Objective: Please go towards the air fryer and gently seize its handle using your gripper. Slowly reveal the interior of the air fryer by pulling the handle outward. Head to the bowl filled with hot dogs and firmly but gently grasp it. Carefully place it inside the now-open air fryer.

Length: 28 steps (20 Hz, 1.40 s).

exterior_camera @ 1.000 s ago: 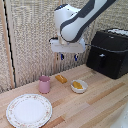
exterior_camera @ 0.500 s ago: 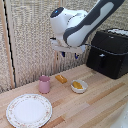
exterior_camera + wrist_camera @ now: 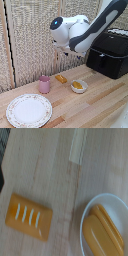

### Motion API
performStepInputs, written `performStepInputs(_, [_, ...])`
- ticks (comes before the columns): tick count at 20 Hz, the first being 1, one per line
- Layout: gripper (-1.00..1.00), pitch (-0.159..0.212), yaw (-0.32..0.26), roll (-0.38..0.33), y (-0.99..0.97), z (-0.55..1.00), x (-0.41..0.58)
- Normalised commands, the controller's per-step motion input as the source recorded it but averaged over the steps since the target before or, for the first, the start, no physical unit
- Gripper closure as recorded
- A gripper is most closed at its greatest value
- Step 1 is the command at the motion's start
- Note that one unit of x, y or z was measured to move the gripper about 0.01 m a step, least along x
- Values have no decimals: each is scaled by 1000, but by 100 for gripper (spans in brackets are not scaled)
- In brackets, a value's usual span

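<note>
Here the arm [image 3: 95, 27] hangs high over the table [image 3: 95, 107], and its end is above the orange block [image 3: 61, 78] and the bowl [image 3: 78, 86]. The gripper sits under the white wrist, and its claws are apart.

The air fryer [image 3: 108, 54] stands at the exterior view's right, at the back. Its drawer looks closed, and the handle [image 3: 102, 59] pokes out from the front. So I think the first step is not done yet.

The bowl holds the hot dogs [image 3: 103, 232] and sits near the pink cup [image 3: 44, 84] and the plate [image 3: 28, 110].

Next, the arm needs to go across to the handle, come down level with it, and close softly on it.
</note>
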Motion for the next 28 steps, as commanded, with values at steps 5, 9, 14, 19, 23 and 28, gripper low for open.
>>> performStepInputs(5, [-100,-170,0,-126,-517,-451,-2])
performStepInputs(9, [-100,-151,0,-125,-570,-371,-8])
performStepInputs(14, [-100,-123,0,-104,-591,-370,-195])
performStepInputs(19, [-100,-94,-31,-70,-593,-361,-314])
performStepInputs(23, [-100,-40,-11,-59,-624,-294,-303])
performStepInputs(28, [-100,-14,0,-50,-687,-237,-243])
